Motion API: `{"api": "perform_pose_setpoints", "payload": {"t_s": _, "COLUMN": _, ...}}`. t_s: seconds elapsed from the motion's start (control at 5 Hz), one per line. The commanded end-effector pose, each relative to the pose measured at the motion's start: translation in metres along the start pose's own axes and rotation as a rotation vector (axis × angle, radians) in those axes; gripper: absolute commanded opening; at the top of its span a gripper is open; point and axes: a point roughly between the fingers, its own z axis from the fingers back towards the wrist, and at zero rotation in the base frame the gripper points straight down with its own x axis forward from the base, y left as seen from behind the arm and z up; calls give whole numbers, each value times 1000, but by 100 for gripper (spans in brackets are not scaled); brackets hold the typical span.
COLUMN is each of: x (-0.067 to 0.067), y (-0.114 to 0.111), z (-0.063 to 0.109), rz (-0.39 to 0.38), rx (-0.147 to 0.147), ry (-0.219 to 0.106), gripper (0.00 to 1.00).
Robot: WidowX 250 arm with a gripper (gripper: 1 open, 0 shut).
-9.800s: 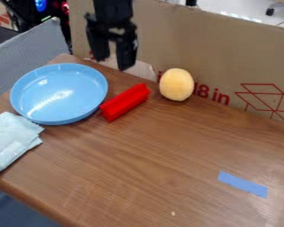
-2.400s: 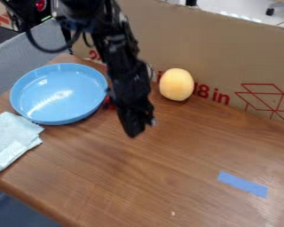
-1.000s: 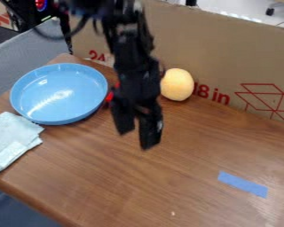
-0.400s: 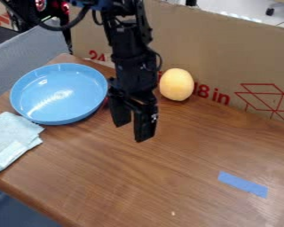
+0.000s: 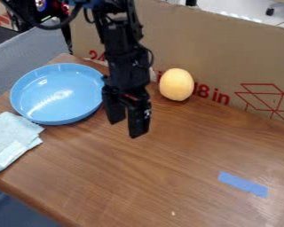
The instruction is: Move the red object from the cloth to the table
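Note:
My gripper (image 5: 125, 122) points down over the brown table (image 5: 156, 177), just right of the blue plate. Its two black fingers (image 5: 113, 112) stand apart, so it is open, and I see a bit of the red object between them. The red object is mostly hidden; no red bar shows anywhere else around the gripper or on the cloth. The pale bluish-white cloth (image 5: 8, 139) lies wrinkled at the table's left edge, well to the left of and below the gripper, with nothing on it.
A round light-blue plate (image 5: 57, 95) sits left of the gripper. A yellowish ball (image 5: 176, 84) rests against the cardboard box (image 5: 233, 53) along the back. A strip of blue tape (image 5: 241, 183) is stuck at the front right.
The arm has shifted left and slightly back, from the middle of the table toward the plate's right rim. The fingers stay apart throughout.

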Motion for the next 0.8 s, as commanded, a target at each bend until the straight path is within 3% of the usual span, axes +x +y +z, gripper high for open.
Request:
{"api": "perform_pose_setpoints", "payload": {"t_s": 0.0, "x": 3, "y": 12, "z": 1, "rz": 19, "rx": 5, "ry": -39, "gripper": 100}}
{"api": "perform_pose_setpoints", "payload": {"t_s": 0.2, "x": -11, "y": 17, "z": -1, "rz": 30, "rx": 20, "ry": -66, "gripper": 100}}
{"api": "perform_pose_setpoints", "payload": {"t_s": 0.4, "x": 13, "y": 16, "z": 13, "rz": 28, "rx": 48, "ry": -66, "gripper": 100}}
{"api": "perform_pose_setpoints", "payload": {"t_s": 0.6, "x": 12, "y": 18, "z": 22, "rz": 30, "rx": 55, "ry": -78, "gripper": 100}}
